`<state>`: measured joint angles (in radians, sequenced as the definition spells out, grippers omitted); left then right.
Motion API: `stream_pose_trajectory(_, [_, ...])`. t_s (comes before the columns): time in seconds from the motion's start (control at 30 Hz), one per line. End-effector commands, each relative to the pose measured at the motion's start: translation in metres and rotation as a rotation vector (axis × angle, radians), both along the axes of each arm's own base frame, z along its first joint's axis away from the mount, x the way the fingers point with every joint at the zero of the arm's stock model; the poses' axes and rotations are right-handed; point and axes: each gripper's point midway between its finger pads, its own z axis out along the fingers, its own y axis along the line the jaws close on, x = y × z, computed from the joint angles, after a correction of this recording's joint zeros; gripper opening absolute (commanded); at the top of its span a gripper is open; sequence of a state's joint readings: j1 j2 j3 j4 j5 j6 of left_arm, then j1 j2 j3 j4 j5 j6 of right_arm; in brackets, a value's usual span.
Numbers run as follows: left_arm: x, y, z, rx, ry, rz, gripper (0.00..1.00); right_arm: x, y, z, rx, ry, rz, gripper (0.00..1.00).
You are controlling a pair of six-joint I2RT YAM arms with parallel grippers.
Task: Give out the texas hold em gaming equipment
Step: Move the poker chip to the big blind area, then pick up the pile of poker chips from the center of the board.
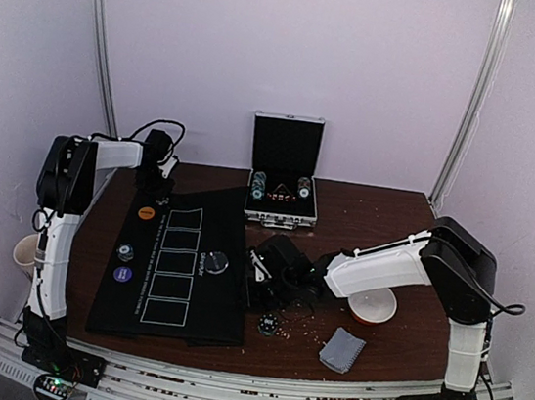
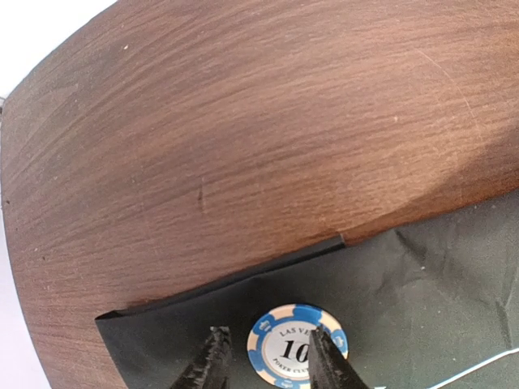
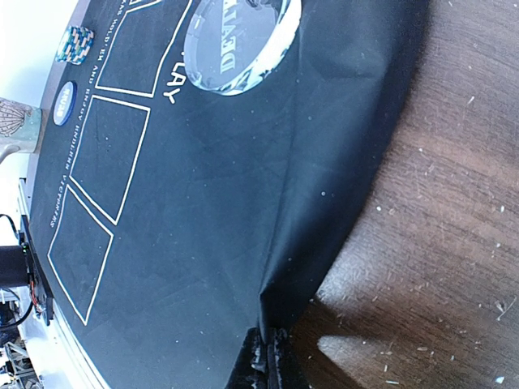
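Observation:
A black playing mat [image 1: 169, 276] covers the left half of the table. Over its far left corner my left gripper [image 2: 272, 365] stands open above a blue-and-white poker chip [image 2: 298, 344] that lies flat on the mat [image 2: 422, 292]; the right finger overlaps the chip, the left one stands clear of it. My right gripper [image 3: 272, 348] is shut on the mat's right edge [image 3: 203, 203], which it lifts into a fold. On the mat lie an orange chip [image 1: 146, 212], a chip stack [image 1: 125, 252], a purple button [image 1: 121, 275] and a clear dealer button [image 1: 217, 262].
An open metal case [image 1: 281, 197] with chips stands at the back centre. One chip [image 1: 268, 324] and a folded grey-blue cloth [image 1: 341, 350] lie on the wood near the front. A white bowl [image 1: 372, 307] sits under the right arm. A beige mug [image 1: 24, 252] is at the left edge.

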<state>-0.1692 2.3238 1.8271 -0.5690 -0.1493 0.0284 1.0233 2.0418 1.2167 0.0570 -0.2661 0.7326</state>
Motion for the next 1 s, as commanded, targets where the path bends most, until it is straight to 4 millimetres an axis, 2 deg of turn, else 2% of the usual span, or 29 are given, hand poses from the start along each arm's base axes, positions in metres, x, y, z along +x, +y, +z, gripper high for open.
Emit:
stream_pose_trajectory(0.0, [-0.01, 0.0, -0.013, -0.015, 0.044, -0.014, 0.38, -0.032, -0.023, -0.028, -0.119, 0.108, 0.041, 0.0])
stream_pose_trajectory(0.1, [-0.007, 0.0, 0.003, -0.025, 0.014, -0.008, 0.41, -0.031, -0.021, -0.026, -0.118, 0.105, 0.043, 0.0])
stream_pose_trajectory(0.2, [0.001, -0.003, 0.031, -0.041, -0.041, -0.015, 0.43, -0.028, -0.019, -0.021, -0.121, 0.092, 0.046, 0.01])
stream_pose_trajectory(0.37, [0.004, -0.009, 0.085, -0.079, -0.133, -0.032, 0.47, -0.017, -0.015, -0.006, -0.137, 0.043, 0.043, 0.14])
stream_pose_trajectory(0.63, [-0.017, -0.015, 0.136, -0.141, -0.191, -0.057, 0.53, 0.005, -0.016, 0.037, -0.206, -0.092, 0.05, 0.36])
stream_pose_trajectory(0.7, [-0.028, -0.018, 0.144, -0.16, -0.185, -0.057, 0.54, 0.011, -0.022, 0.05, -0.246, -0.138, 0.05, 0.44])
stream_pose_trajectory(0.77, [-0.039, -0.02, 0.151, -0.179, -0.181, -0.059, 0.56, 0.014, -0.032, 0.062, -0.293, -0.184, 0.056, 0.58])
stream_pose_trajectory(0.87, [-0.06, -0.025, 0.166, -0.198, -0.191, -0.073, 0.6, 0.011, -0.05, 0.067, -0.386, -0.218, 0.09, 0.98])
stream_pose_trajectory(0.97, [-0.082, -0.028, 0.171, -0.221, -0.172, -0.078, 0.63, -0.003, -0.065, 0.059, -0.503, -0.207, 0.167, 1.0])
